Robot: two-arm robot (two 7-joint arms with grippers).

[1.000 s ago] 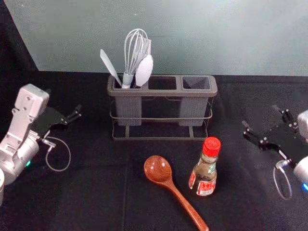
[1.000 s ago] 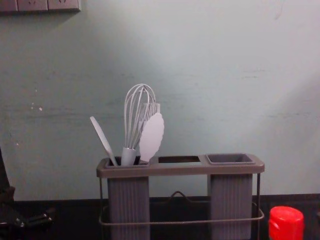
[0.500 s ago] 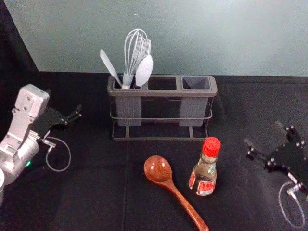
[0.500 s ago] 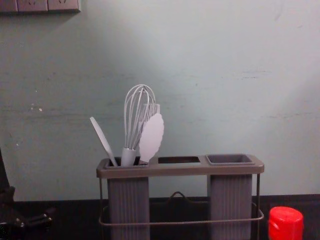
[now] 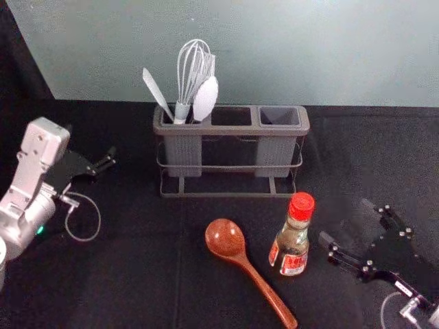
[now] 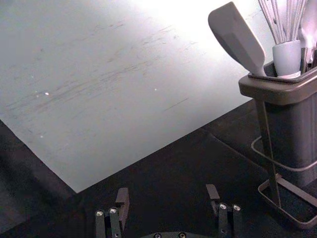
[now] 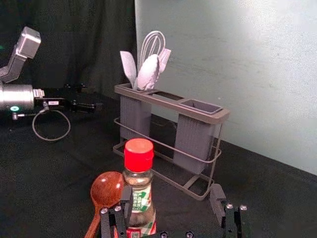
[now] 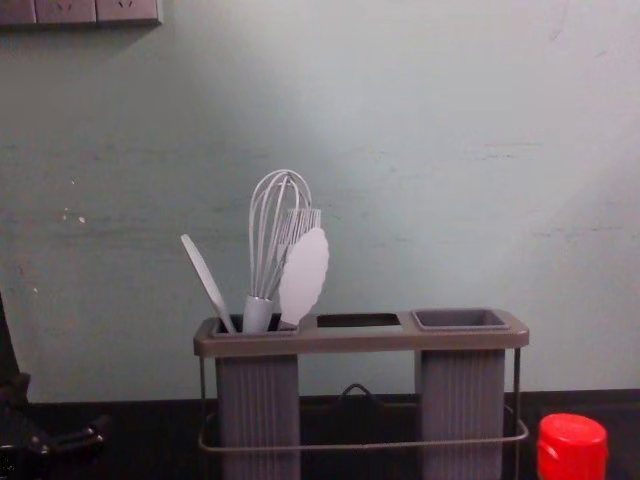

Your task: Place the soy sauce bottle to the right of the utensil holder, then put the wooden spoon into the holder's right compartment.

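Observation:
The soy sauce bottle (image 5: 293,236), red-capped, stands upright in front of the utensil holder's (image 5: 232,130) right part. Left of it lies the wooden spoon (image 5: 226,238), bowl toward the holder. My right gripper (image 5: 347,226) is open just right of the bottle. In the right wrist view, the bottle (image 7: 139,191) rises behind one fingertip of the right gripper (image 7: 172,198), and nothing is held. My left gripper (image 5: 110,160) is parked left of the holder; in its wrist view the left gripper (image 6: 167,193) stands open and empty.
White-grey utensils (image 5: 194,82) stand in the holder's left compartment; its right compartment (image 5: 280,117) is empty. A pale wall (image 5: 329,55) rises behind the black-covered table (image 5: 123,274).
My right gripper has moved toward the bottle, leftward and nearer the table's front, staying open. The bottle, spoon, holder and left arm stand as before.

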